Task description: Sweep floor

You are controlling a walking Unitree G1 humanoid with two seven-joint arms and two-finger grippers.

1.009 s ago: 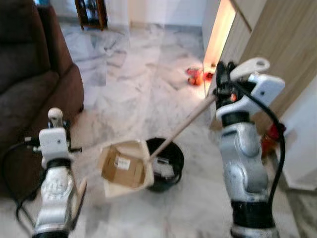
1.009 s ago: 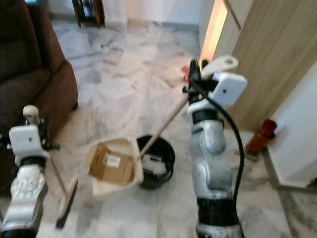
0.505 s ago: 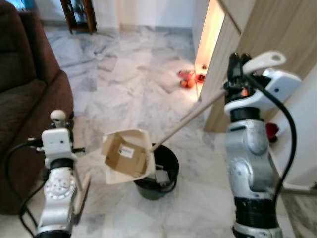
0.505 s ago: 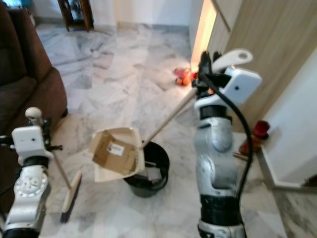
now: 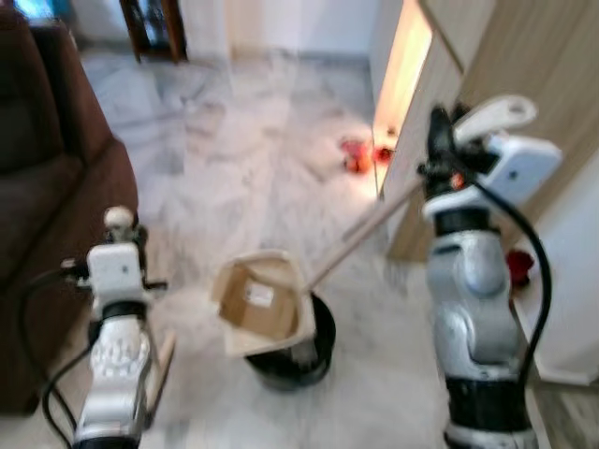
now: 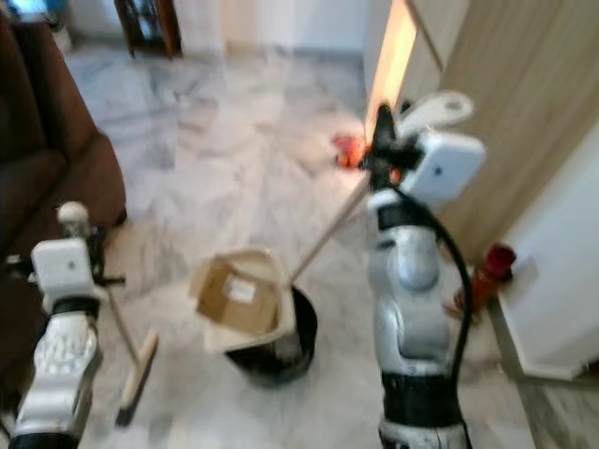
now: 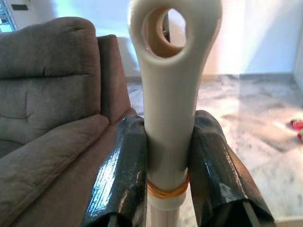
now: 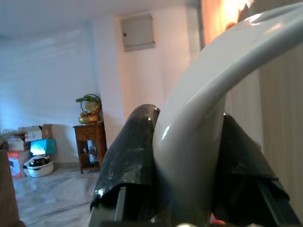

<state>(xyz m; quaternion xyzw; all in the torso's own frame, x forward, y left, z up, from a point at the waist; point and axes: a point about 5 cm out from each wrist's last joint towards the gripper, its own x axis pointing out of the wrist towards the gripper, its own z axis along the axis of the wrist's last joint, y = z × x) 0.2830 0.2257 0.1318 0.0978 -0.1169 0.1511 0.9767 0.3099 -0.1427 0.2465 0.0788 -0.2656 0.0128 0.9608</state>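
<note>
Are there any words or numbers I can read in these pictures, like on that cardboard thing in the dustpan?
No text can be read anywhere.
White label on the cardboard piece in the dustpan: too blurred to read.
Boxes by the far wall in the right wrist view: too small to make out any print.
</note>
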